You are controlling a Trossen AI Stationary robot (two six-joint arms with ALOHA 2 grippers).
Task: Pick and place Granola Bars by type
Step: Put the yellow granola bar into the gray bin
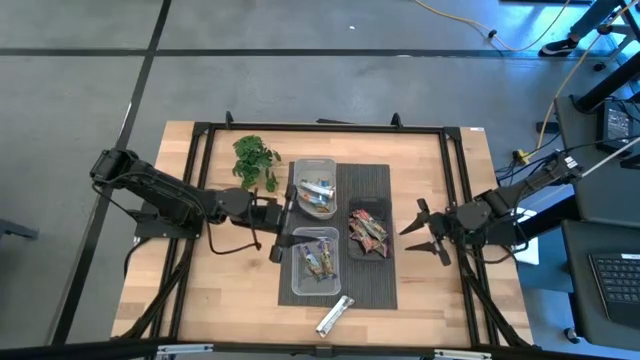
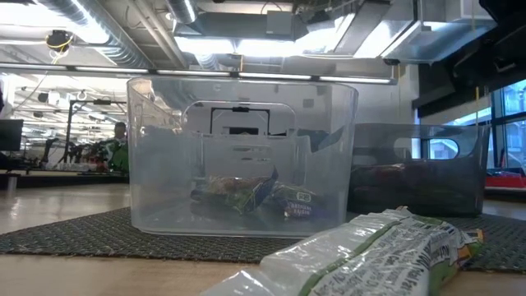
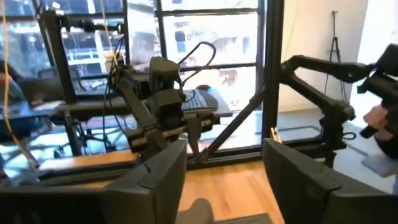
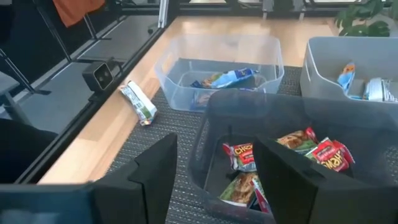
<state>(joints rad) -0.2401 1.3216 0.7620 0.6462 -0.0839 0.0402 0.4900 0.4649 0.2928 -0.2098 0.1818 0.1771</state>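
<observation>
Well: light wooden table [image 1: 230, 290], dark mesh mat [image 1: 372, 285], three tubs of shiny wrapped granola bars [image 1: 318, 262]. Left gripper [image 1: 282, 220] between two clear tubs, fingers spread, empty. Right gripper [image 1: 424, 232] beside dark tub [image 1: 368, 231], splayed, empty. One silver-wrapped bar [image 1: 334, 315] loose by front edge.

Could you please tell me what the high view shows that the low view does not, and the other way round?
Only the high view shows both arms, the left hand open beside the tubs, the sprig, and the far tub. Only the low view shows the room behind the table. Both show the near clear tub with bars, the dark tub, the mat and the loose silver bar.
</observation>
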